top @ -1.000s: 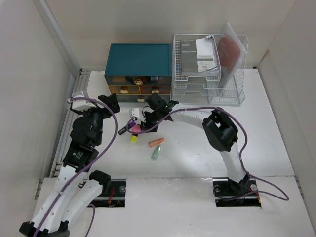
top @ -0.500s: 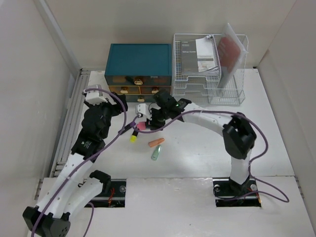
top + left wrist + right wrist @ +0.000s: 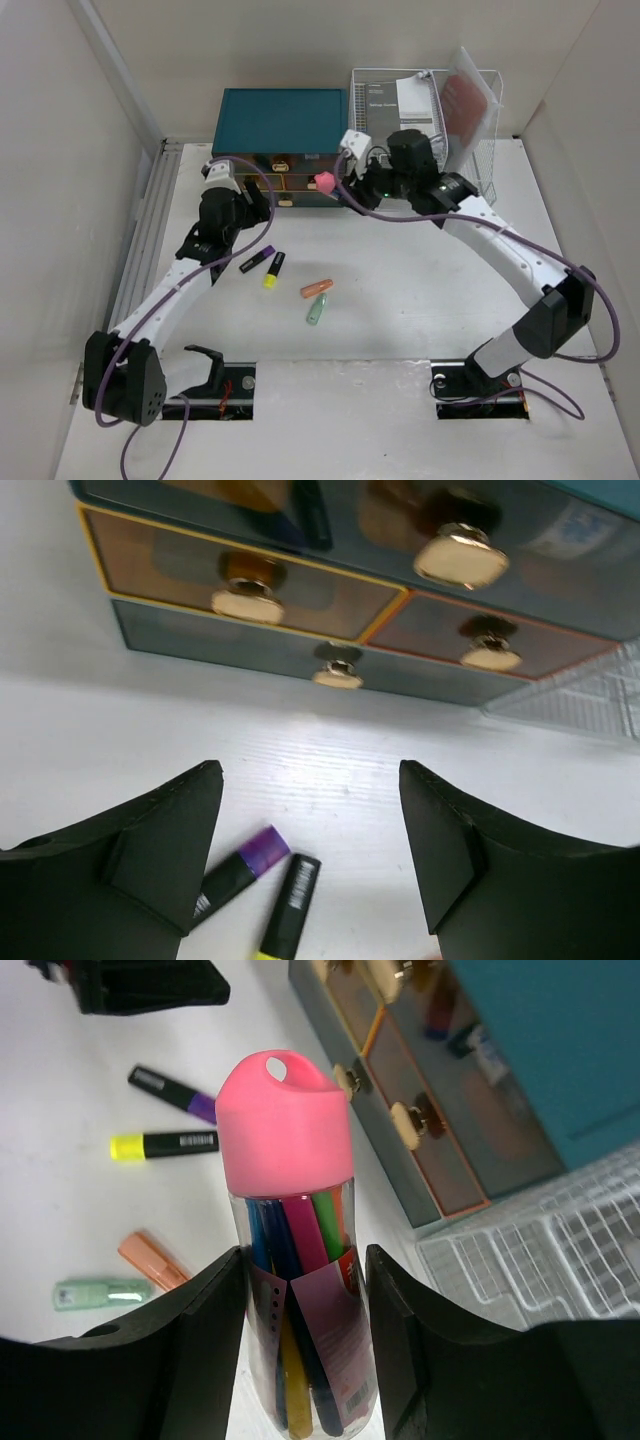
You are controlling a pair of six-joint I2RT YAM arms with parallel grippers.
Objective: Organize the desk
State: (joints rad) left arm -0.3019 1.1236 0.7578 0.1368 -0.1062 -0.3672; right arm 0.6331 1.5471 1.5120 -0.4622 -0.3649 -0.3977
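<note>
Four loose pens show the work that is left.

Top view: the desk [image 3: 420, 300] spans the space between pale walls. A teal drawer chest [image 3: 282, 120] and a wire rack [image 3: 470, 185] stand along its far edge. A purple-capped marker [image 3: 256, 261], a yellow highlighter [image 3: 273, 271], an orange pen [image 3: 316, 289] and a green pen [image 3: 317, 310] lie left of the desk's centre. The right gripper [image 3: 340, 185] holds a pink-capped pen tube [image 3: 324, 182] before the chest's front. The left gripper [image 3: 258, 197] hangs near that front, toward the desk's left edge.

Left wrist view: the left gripper [image 3: 310, 775] stands partly apart and empty. It is above the marker [image 3: 240, 870] and highlighter [image 3: 290, 900], facing the chest's knobs.

Right wrist view: the right gripper [image 3: 300, 1320] clamps the tube [image 3: 290, 1160] by its clear sides.

The task seems partly done: one container is in hand but unplaced, and four pens lie unsorted.
</note>
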